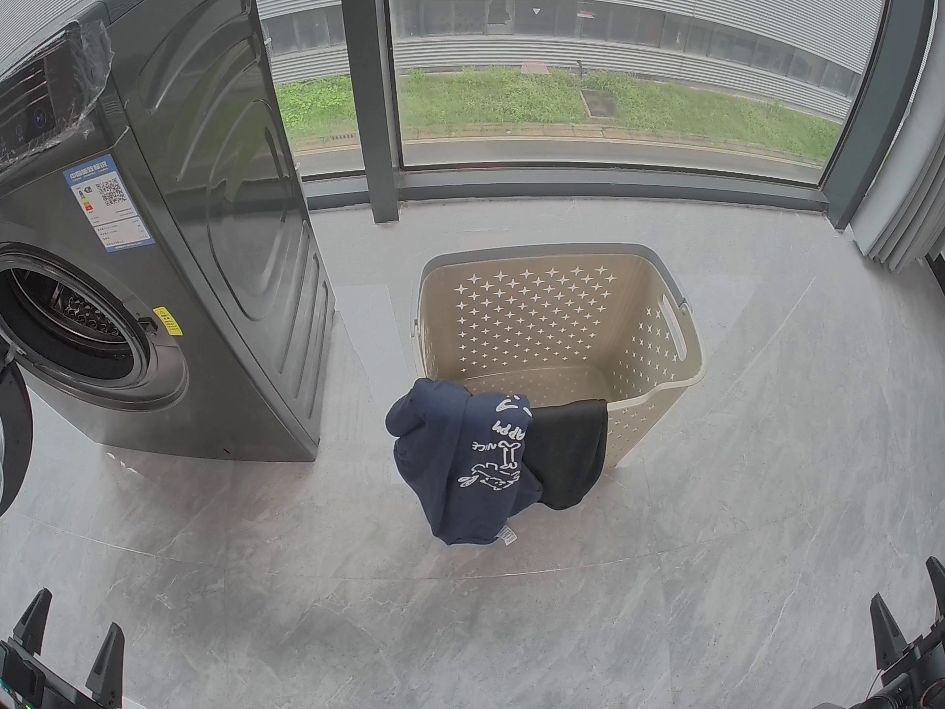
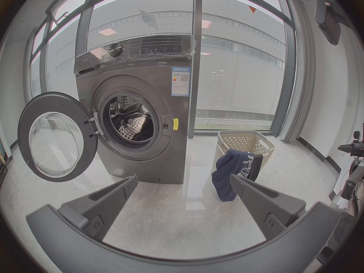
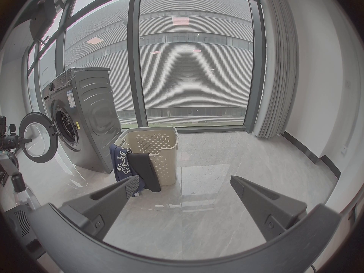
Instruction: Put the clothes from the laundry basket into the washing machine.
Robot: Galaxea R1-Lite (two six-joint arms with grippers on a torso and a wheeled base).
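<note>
Out on the grey floor (image 1: 768, 465), close to the window wall (image 1: 610, 100), I see the laundry basket (image 1: 536, 322) standing upright. It is just to the right of the washing machine (image 1: 217, 209) but apart from it. Two clothes hang over its near rim: a navy printed garment (image 1: 458, 465) drooping down the outside wall toward the floor, and a black garment (image 1: 568, 450) touching it on the right. The machine's round door (image 2: 57, 137) is swung wide, exposing the drum (image 2: 131, 122). My left claw (image 2: 184, 179) has its fingers spread apart, holding nothing. My right claw (image 3: 184, 179) is the same, and both are well short of the basket.
</note>
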